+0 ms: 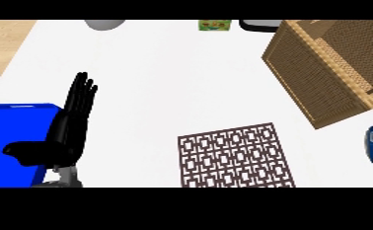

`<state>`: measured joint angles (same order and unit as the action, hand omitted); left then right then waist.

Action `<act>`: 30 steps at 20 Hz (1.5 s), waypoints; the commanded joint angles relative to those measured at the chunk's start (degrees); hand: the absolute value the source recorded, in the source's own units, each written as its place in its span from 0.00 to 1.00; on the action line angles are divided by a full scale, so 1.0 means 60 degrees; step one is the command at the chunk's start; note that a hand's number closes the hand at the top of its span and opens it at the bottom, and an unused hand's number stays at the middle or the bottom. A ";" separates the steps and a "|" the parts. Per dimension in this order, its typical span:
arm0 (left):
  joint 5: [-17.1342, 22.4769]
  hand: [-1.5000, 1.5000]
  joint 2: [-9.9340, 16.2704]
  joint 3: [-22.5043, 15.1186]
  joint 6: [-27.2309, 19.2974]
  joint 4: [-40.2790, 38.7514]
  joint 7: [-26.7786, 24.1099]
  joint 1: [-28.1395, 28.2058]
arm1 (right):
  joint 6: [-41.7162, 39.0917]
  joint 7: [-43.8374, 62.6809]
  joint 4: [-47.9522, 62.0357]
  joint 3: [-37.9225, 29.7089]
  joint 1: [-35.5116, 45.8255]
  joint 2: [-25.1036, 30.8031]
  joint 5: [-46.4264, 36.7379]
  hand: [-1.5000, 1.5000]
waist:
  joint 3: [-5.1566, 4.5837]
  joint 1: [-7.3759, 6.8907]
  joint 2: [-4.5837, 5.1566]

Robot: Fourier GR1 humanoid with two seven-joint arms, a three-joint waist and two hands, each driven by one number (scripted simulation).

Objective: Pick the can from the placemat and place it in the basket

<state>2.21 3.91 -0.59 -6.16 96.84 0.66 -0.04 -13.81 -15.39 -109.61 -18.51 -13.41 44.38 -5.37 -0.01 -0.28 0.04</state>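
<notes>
At left, left hand point(67, 125) upright, fingers point(82, 93) straight

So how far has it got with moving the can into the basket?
Not in the basket yet. The placemat lies bare, so the can appears to have left it, and its edge shows at the far right of this view. The left hand rests open at the left, fingers up, holding nothing. The right hand is out of view, so it may be carrying the can. The basket stands at the right; its inside is partly in view, and the can is still outside it.
</notes>
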 commanded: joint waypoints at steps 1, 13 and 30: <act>0.0222 0.50 0.0284 0.0338 0.0308 -0.0065 -0.0105 -0.0113 | -0.0735 -0.0142 0.1809 -0.0302 0.1522 0.0304 0.0309 1.00 | 0.0003 -0.0040 0.0010; -0.0160 0.50 -0.0070 -0.0045 0.0059 0.0209 0.0204 0.0025 | 0.0419 -0.2212 0.6189 0.0830 0.4134 -0.0448 -0.2789 1.00 | 0.0007 -0.0076 0.0018; -0.0041 0.50 -0.0022 0.0276 -0.0053 0.0198 0.0872 -0.0843 | 0.0941 -0.3992 1.0884 0.1062 0.6672 -0.0621 -0.4133 1.00 | 0.0010 -0.0078 0.0026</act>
<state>1.64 3.36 0.01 -5.44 97.12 1.89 -1.38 -9.36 -40.22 -48.17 -14.29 24.79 43.29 -27.76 -0.82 -0.58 -0.52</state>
